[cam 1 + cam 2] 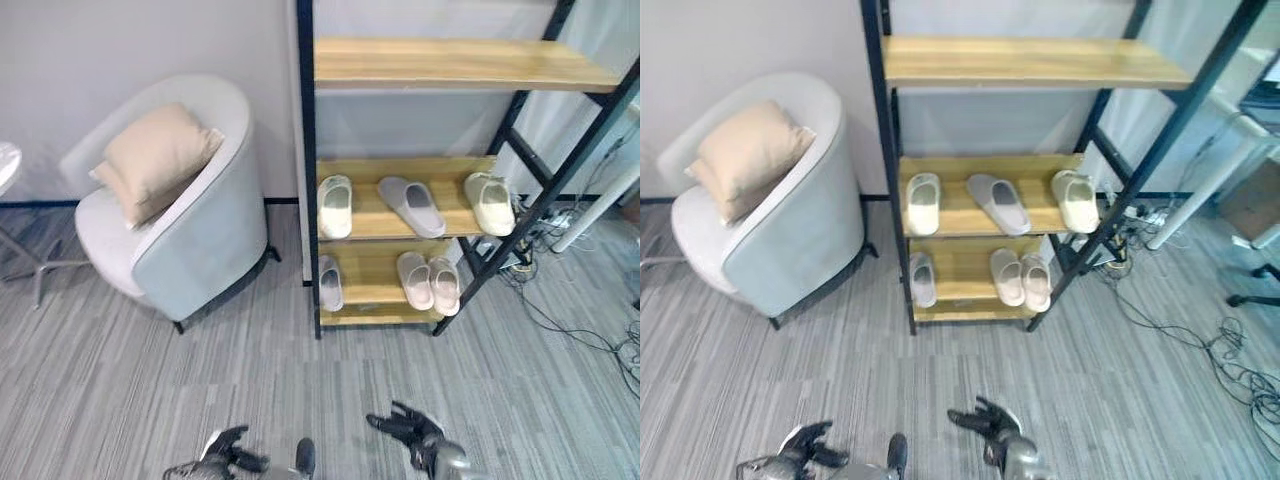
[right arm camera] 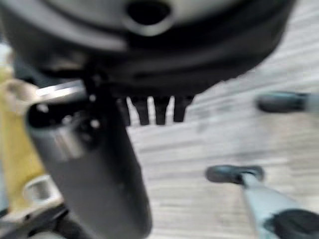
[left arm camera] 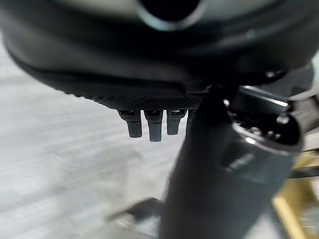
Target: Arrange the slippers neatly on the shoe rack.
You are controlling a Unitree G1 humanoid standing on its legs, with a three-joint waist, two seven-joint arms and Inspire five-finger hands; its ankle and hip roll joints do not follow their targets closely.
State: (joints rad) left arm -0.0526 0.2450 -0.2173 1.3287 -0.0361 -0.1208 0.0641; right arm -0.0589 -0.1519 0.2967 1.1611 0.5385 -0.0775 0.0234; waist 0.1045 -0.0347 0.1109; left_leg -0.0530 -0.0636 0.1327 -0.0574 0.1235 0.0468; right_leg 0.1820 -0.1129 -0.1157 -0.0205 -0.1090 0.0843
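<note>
A black-framed shoe rack with wooden shelves stands against the wall. Its middle shelf holds a cream slipper, a grey slipper lying askew, and a cream slipper at the right end. On the bottom shelf lie a grey slipper at the left and a pink pair side by side. My left hand and right hand hang low over the carpet in front of the rack, both open and empty. The fingers of the left and the fingers of the right stick out straight.
A light grey armchair with a beige cushion stands left of the rack. The top shelf is bare. Cables trail on the carpet to the right of the rack. A white table leg slants at the far right.
</note>
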